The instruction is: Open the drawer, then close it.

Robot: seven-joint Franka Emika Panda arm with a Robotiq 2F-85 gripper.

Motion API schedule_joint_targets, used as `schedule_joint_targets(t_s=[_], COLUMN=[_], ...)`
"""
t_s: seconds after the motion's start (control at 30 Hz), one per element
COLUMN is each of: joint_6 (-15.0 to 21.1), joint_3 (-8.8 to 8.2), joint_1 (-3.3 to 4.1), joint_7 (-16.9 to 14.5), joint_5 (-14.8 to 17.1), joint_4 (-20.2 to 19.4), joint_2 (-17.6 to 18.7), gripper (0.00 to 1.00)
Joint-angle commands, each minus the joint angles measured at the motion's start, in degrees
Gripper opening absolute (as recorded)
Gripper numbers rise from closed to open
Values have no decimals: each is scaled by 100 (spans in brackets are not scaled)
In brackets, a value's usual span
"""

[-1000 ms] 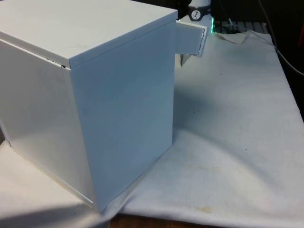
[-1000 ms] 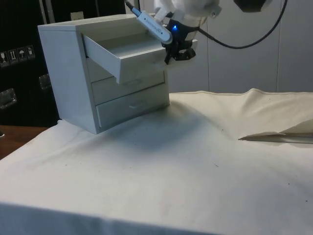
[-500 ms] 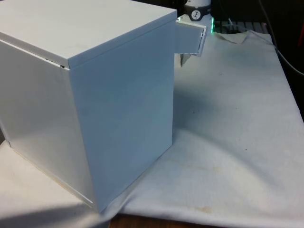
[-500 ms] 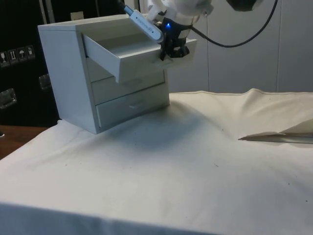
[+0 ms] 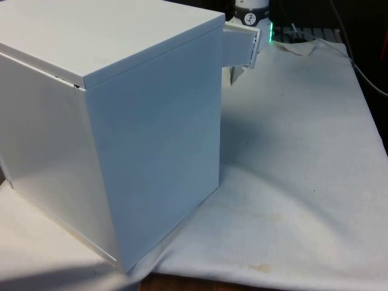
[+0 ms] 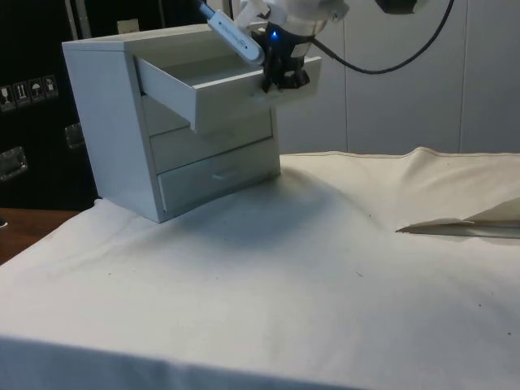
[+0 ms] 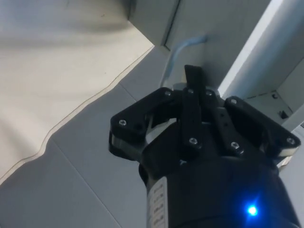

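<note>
A white chest of drawers (image 5: 151, 121) stands on the cloth and turns its back and side to the front view. Its top drawer (image 6: 219, 85) is pulled partway out, and the end of that drawer (image 5: 244, 46) sticks out past the chest. My black gripper (image 6: 284, 80) sits against the outer face of the drawer front. In the wrist view the gripper (image 7: 192, 76) has its fingers together, the tip just by the drawer's pale curved handle (image 7: 183, 47). Nothing shows between the fingers.
The middle drawer (image 6: 215, 138) and bottom drawer (image 6: 219, 175) are shut. White cloth (image 6: 309, 268) covers the table, with a raised fold (image 6: 463, 223) at the side view's right. A black cable (image 6: 390, 69) hangs from the arm above the chest.
The gripper has moved towards the chest with the drawer front, and the top drawer has slid a little way in.
</note>
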Motion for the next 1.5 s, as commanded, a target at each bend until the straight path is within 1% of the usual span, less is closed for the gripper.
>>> schedule_joint_targets(t_s=[0.0,0.1,0.13,0.17,0.43,0.47,0.5,0.73,0.77,0.8,0.9,1.03,1.07,1.1,1.27,1.33,1.37,1.4,1.47], joint_6=[-6,-23,-11,-23,-80,-97,-86,-97,-115,-97,-92,-63,-120,-57,-11,29,-86,40,86], joint_3=[-6,-6,0,0,11,11,11,6,11,6,0,-34,-23,-46,-86,-132,-103,-155,-189], joint_1=[-17,-17,0,-17,-6,6,-6,-11,6,-6,-17,-17,0,-17,-29,-29,-6,-29,-23], joint_7=[74,103,29,115,235,166,258,344,246,390,458,527,430,539,596,602,561,607,607], joint_5=[-115,-115,0,-115,-126,0,-126,-126,0,-132,-143,-132,0,-126,-109,-80,0,-69,-52], joint_4=[143,189,80,206,355,298,407,550,447,590,647,756,676,785,911,997,928,1026,1083], joint_2=[80,109,46,120,206,178,252,361,281,395,447,533,470,556,670,733,682,762,808], gripper=[0,0,0,0,0,0,0,0,0,0,0,0,0,0,0,0,0,0,0])
